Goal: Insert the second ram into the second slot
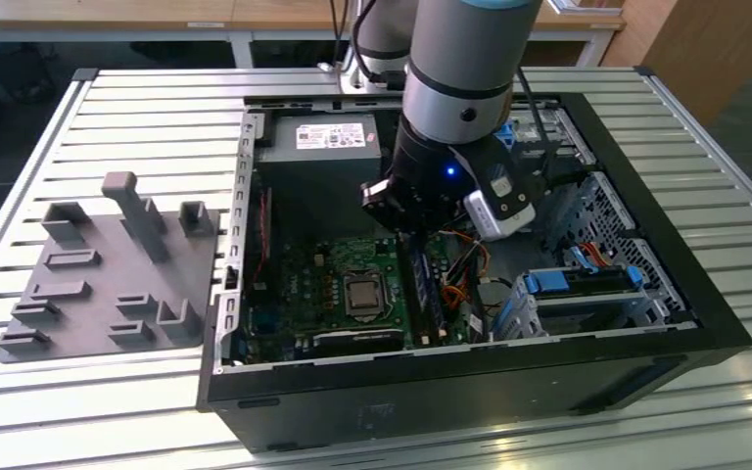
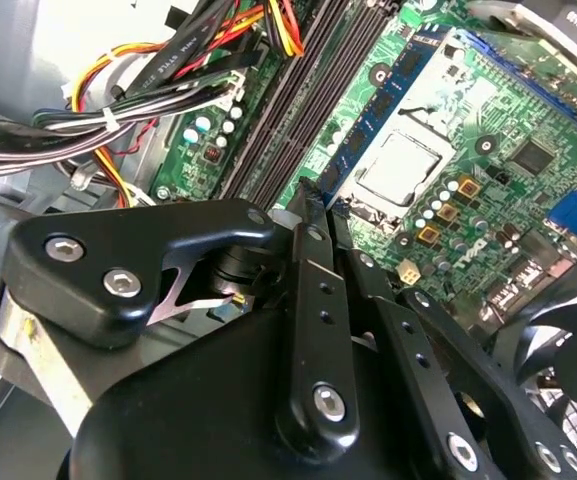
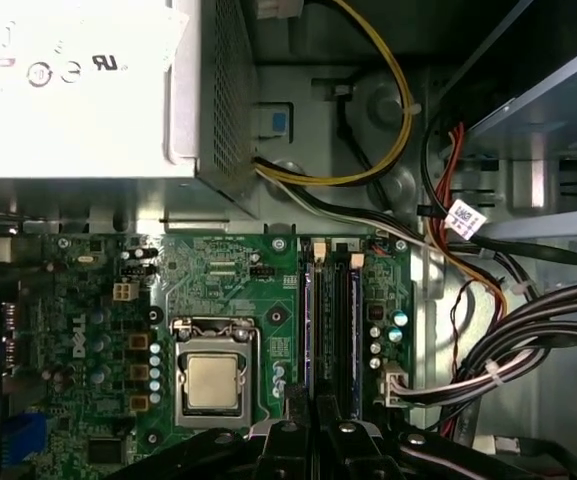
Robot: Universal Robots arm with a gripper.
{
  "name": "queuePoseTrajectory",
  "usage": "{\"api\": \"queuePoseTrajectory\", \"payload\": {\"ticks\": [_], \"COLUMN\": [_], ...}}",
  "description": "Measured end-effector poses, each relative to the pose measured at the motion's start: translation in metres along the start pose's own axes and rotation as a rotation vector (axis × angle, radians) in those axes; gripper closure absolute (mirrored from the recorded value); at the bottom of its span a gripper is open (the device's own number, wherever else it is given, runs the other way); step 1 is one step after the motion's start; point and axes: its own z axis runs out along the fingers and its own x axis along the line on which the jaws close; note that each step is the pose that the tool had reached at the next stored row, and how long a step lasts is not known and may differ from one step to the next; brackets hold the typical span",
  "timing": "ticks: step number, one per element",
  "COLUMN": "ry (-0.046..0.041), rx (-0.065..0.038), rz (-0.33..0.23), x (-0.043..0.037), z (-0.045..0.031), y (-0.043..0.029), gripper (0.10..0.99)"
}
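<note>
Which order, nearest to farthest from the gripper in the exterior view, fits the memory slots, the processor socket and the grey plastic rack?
1. Memory slots, just below the gripper.
2. Processor socket, beside the slots, toward the exterior view's left.
3. Grey rack, outside the case, far toward the exterior view's left.

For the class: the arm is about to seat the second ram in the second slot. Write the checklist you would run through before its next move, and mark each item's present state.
1. The computer case is open and the motherboard is exposed: ok.
2. The gripper stands over the memory slots: ok.
3. The second ram is held in the gripper: cannot tell.
4. The second slot is free to take it: cannot tell.
5. The cable bundle lies beside the memory slots, not across them: ok.
</note>
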Motion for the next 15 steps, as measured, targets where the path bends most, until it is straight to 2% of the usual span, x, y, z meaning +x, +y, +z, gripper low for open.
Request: {"api": "queuePoseTrajectory", "payload": {"ticks": [8, 15], "ry": [0.0006, 0.0006], "rx": [0.0, -0.002], "rz": [0.0, 0.002], "x": [-0.0009, -0.0026], "z": [0.0145, 0.0176], "y": [-0.0004, -0.0005], "gripper": [0.949, 0.949]}}
